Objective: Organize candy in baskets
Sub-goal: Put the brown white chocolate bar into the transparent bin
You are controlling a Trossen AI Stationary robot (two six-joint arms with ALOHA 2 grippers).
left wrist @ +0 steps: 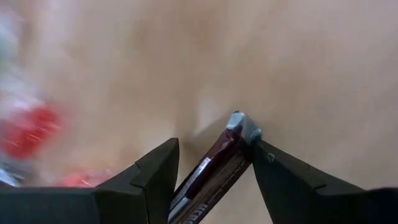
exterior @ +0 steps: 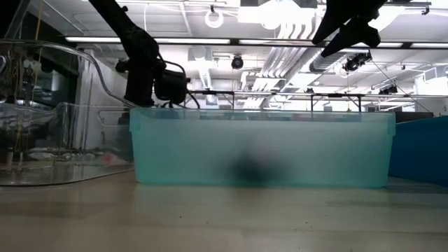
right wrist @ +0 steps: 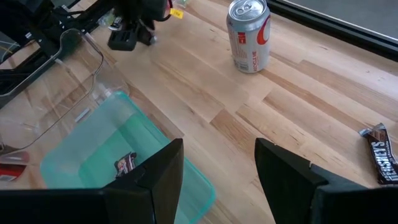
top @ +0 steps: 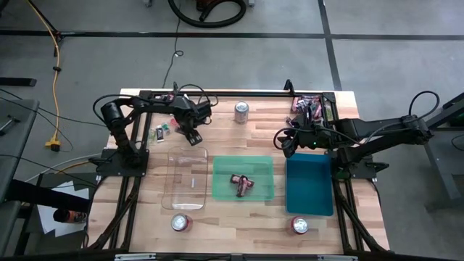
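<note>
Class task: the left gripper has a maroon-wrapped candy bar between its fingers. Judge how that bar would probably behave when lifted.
The maroon candy bar is small and slim, so probably light. Its glossy wrapper may slip between the left gripper fingers. Its crimped end looks floppy, though the straight body is likely fairly stiff.

We see bare wood between clear basket (top: 187, 178) and back can (top: 241, 112); front cans (top: 180, 222) crowd front edge.

Candy bar wrapper (right wrist: 380, 154): white letters, apparently "HERSHEY'S", partly cut off.
Drink can (right wrist: 249, 35): print partly readable, brand name unreadable.
</note>
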